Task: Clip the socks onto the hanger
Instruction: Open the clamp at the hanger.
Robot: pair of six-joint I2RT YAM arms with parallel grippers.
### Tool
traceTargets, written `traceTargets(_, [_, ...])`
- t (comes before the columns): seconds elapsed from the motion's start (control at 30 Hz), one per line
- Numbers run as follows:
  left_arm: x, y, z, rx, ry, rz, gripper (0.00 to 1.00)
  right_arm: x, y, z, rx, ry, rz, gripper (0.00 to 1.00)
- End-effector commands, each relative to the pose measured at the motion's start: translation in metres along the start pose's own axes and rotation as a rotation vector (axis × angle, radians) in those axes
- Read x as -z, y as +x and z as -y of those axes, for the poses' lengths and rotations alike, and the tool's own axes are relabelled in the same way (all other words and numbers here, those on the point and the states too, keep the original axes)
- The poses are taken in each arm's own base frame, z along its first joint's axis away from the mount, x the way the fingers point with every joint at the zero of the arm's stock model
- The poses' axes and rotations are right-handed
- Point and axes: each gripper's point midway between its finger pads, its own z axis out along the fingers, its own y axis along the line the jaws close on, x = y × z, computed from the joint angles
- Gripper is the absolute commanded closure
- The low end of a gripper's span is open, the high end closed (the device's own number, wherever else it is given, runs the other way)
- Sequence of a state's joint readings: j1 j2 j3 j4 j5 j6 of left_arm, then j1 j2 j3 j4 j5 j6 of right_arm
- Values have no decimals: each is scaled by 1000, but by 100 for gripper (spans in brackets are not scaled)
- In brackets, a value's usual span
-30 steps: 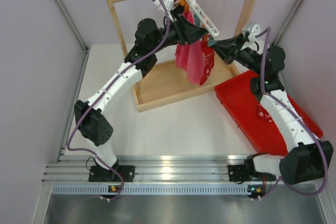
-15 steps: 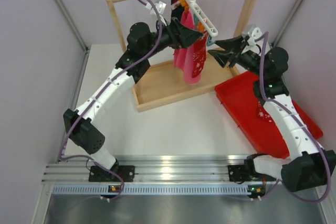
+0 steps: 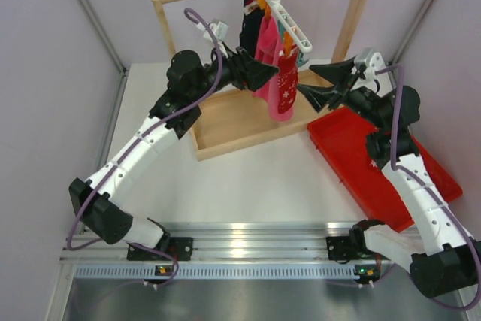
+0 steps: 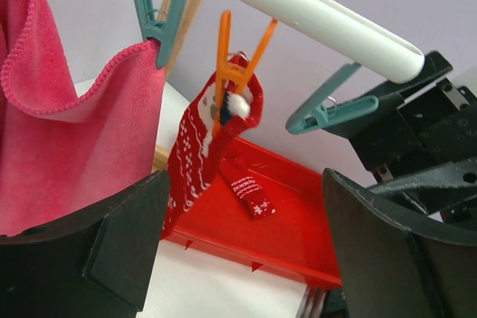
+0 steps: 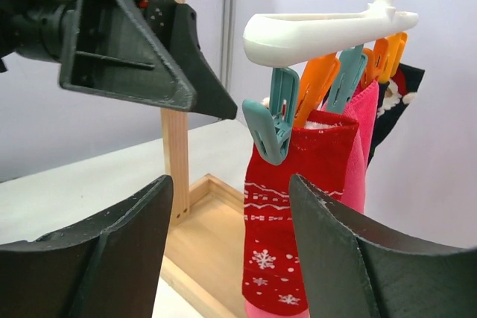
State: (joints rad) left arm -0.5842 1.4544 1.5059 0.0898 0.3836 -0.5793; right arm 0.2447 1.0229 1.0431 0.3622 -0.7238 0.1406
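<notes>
Both arms have drawn back from the hanger (image 3: 291,26) since a second ago, and the right gripper (image 3: 307,94) has opened. We count one sock (image 3: 285,92) as done: it hangs from an orange clip (image 4: 227,72) beside the pink cloth (image 4: 67,132). The second sock (image 4: 252,196) lies in the red tray (image 3: 353,148), not yet picked up. The left gripper (image 3: 264,73) gapes wide and empty. The right is spread too, touching nothing, near the hung sock.

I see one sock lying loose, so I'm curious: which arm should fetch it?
Probably right: the loose sock lies in the red tray on that side, and the right gripper is open.
</notes>
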Motion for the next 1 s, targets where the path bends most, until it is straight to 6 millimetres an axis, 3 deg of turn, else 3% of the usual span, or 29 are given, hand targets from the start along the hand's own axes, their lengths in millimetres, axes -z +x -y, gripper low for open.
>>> traceTargets(0.0, [18,-18,25,-134,78,58,12,-8,-5,0,1,45,46,37])
traceTargets(0.07, [25,-26,42,-195,151,96,12,-15,1,0,-2,64,51,38])
traceTargets(0.13, [30,-21,48,-241,201,97,12,-19,1,7,1,112,77,40])
traceTargets(0.47, [29,-14,56,-366,274,76,15,-31,-2,14,29,194,148,54])
traceTargets(0.67, [26,-10,65,-444,315,74,16,-31,-11,18,54,221,189,58])
traceTargets(0.83, [17,-14,70,-455,335,79,18,-31,-10,14,110,197,189,71])
traceTargets(0.97, [11,-19,89,-474,374,101,20,-29,-12,8,190,180,182,86])
